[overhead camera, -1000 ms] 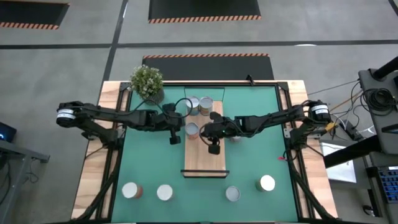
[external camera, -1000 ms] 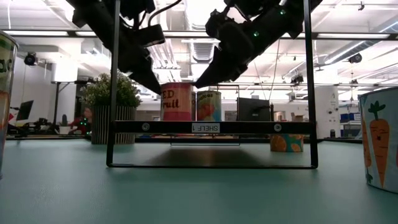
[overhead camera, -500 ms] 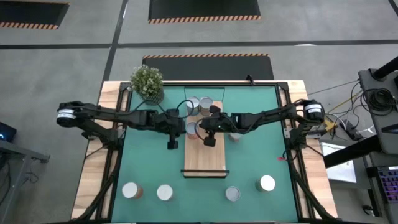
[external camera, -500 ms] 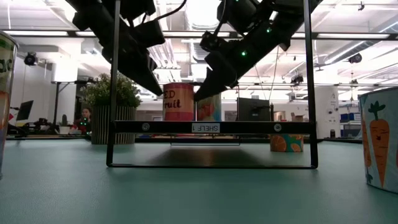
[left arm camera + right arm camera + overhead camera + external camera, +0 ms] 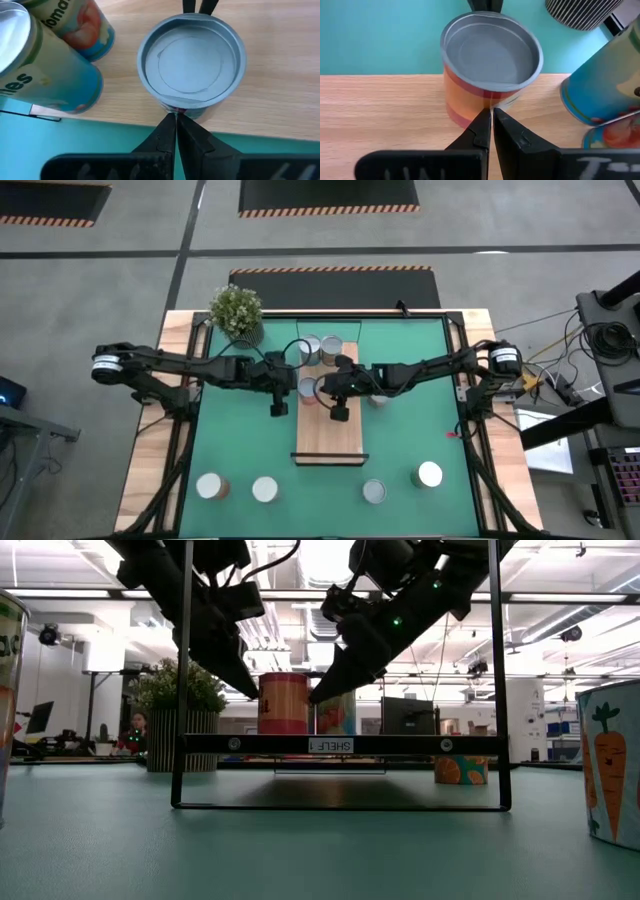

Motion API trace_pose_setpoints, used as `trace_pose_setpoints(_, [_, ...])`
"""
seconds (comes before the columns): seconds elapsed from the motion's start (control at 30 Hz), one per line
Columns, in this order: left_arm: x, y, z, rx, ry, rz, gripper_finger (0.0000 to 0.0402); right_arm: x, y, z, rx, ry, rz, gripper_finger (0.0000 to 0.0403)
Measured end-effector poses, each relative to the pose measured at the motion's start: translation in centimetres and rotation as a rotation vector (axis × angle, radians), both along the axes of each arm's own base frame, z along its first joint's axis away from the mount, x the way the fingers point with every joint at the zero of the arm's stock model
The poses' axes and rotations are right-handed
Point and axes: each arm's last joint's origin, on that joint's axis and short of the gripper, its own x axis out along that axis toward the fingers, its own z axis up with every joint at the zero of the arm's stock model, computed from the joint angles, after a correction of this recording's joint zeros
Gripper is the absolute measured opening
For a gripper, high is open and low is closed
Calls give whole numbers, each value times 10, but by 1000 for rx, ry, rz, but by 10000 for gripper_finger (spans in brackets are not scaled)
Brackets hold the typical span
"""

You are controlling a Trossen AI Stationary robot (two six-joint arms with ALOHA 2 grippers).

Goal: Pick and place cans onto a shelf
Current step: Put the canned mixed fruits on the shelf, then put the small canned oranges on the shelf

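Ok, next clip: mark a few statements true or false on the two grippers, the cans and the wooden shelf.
1. Both grippers are shut. True: the left gripper and right gripper have fingertips pressed together.
2. The red-labelled silver-topped can stands on the light-wood plank shelf. True.
3. The right gripper holds that can lifted. False: its shut tips only meet the can's side.
4. Four cans stand along the green mat's near edge. True.
5. The potted green plant sits on the shelf. False: it stands at the mat's far left corner.
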Motion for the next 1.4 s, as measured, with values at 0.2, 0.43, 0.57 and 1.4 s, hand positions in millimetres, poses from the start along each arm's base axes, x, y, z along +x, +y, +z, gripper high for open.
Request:
trace_pose_setpoints(0.2, [1, 2, 1, 29, -13, 45, 0, -2, 1, -2, 0, 26, 1, 13])
trace_pose_setpoints(0.43, [-1, 1, 0, 25, 7, 48, 0, -2, -1, -2, -29, 34, -42, 13])
trace_pose_setpoints(0.57, [-5, 1, -2, 21, 52, 51, 0, -3, -1, -3, -29, 43, -42, 13])
trace_pose_setpoints(1.4, [-54, -46, 72, -127, -274, -245, 0, -72, 48, 78, 159, 33, -36, 13])
